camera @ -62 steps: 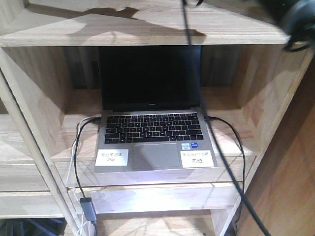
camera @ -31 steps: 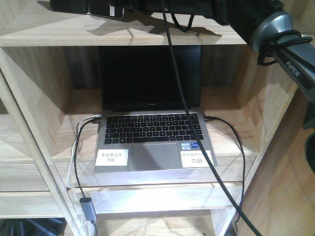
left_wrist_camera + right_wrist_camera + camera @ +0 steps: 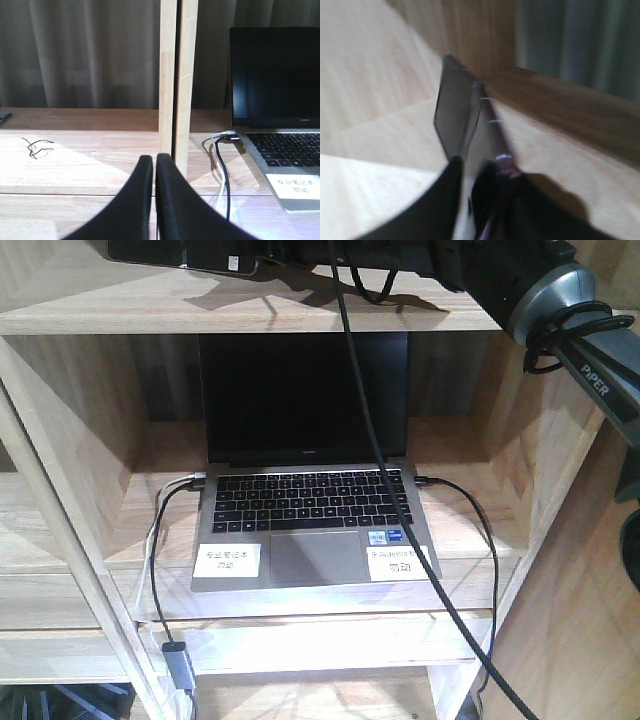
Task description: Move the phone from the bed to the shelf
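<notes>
- You are facing the shelf (image 3: 300, 315), pale wood planks forming wide box compartments, with a grey curtain (image 3: 80, 50) hanging behind it in the left wrist view.
- In the middle compartment you have an open grey laptop (image 3: 310, 510) with a dark screen, two white labels on its palm rest and cables plugged into both sides.
- A dark cable (image 3: 155, 560) loops down from the laptop's left side to a small grey adapter (image 3: 180, 665) below the board.
- Your right arm (image 3: 560, 300) reaches in from the upper right, over the top board, with a black cable (image 3: 370, 420) hanging from it across the laptop.
- Your right gripper (image 3: 475, 185) is clamped on the phone (image 3: 457, 115): the thin dark slab stands on edge between the black fingers (image 3: 447, 200), its pinkish-metallic edge showing on the right side.
- In the front view, the phone (image 3: 215, 255) appears at the top edge, above the top board; you cannot tell from here whether it touches the wood.
- The right wrist view is blurred, so finer detail on the phone is not readable.
- Your left gripper (image 3: 154, 167) has its two black fingers pressed together with nothing between them, hovering in front of the upright post (image 3: 177, 85) left of the laptop.
- A small tangle of thin dark wire (image 3: 36, 148) lies on the board in the compartment to the left.
</notes>
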`<state>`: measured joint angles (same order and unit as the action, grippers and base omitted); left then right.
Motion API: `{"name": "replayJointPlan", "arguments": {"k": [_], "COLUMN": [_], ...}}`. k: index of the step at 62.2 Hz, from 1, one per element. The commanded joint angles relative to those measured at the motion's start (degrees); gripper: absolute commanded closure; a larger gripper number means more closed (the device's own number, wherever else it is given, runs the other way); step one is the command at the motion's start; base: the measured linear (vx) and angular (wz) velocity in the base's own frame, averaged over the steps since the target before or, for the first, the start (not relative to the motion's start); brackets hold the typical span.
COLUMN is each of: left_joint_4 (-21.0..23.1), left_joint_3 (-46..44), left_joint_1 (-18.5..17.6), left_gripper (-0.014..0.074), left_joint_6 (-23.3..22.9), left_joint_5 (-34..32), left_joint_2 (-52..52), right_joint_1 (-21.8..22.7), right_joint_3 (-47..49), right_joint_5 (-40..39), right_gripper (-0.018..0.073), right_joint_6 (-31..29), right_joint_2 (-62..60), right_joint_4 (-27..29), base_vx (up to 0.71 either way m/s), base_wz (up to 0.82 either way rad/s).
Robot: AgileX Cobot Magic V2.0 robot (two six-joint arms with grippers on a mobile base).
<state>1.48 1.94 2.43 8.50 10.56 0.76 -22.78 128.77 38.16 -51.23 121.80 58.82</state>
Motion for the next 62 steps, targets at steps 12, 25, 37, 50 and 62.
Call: {"name": "replayJointPlan", "arguments": {"k": [12, 25, 37, 50, 62], "left_joint_4": [0.5, 0.5, 0.5, 0.5, 0.5], "left_joint_3": [-1.2, -1.2, -1.2, -1.2, -1.2], "left_joint_1": [-0.2, -0.2, -0.2, -0.2, -0.2], "left_gripper": [0.0595, 0.0595, 0.0595, 0.0595, 0.0595], "left_joint_6": [-0.3, -0.3, -0.3, -0.3, -0.3], "left_joint_5": [-4.1, -4.1, -4.1, -4.1, -4.1], "left_joint_2": [0.8, 0.8, 0.8, 0.8, 0.8], "right_joint_1": [0.5, 0.5, 0.8, 1.3, 1.3], "right_joint_3": [1.8, 1.8, 1.8, 1.8, 1.8], "right_joint_5": [-4.4, -4.2, -0.9, 2.0, 3.5], "right_gripper": [-0.0061, -0.0062, 0.002, 0.0266, 0.0575], "right_joint_6": [0.6, 1.0, 3.2, 6.3, 7.1], "right_joint_2": [-3.2, -3.6, -4.4, -6.7, -9.9], "right_joint_4": [-2.2, -2.6, -2.7, -3.9, -4.5], "base_vx": [0.0, 0.0, 0.0, 0.0, 0.0], "base_wz": [0.0, 0.0, 0.0, 0.0, 0.0]}}
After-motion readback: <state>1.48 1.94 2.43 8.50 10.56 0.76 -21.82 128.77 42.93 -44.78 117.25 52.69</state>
